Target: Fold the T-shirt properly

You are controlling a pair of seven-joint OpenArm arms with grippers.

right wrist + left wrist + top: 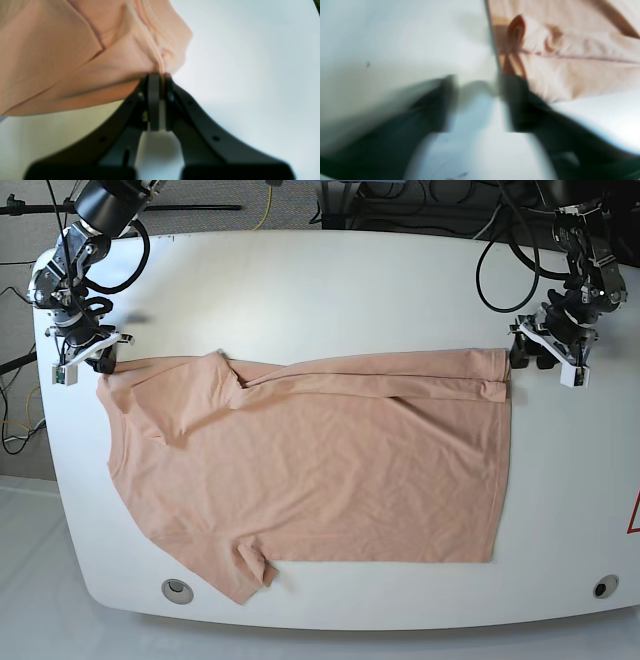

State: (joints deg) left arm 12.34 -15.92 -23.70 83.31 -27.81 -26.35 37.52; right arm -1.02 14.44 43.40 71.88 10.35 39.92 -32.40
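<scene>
The peach T-shirt (330, 470) lies spread flat on the white table (330, 290), its top edge folded over in a narrow band. In the base view my right gripper (103, 363) sits at the shirt's far-left corner. In the right wrist view that gripper (160, 77) is shut on a bunched fold of the T-shirt (62, 62). My left gripper (517, 352) is at the shirt's far-right corner. The blurred left wrist view shows this gripper (477, 82) open with bare table between its fingers. The T-shirt (570, 50) lies just right of one finger (515, 100).
Cables and dark equipment run behind the table's back edge. Two round grommets (178, 588) (600, 586) sit near the curved front edge. A red mark (634, 515) shows at the right border.
</scene>
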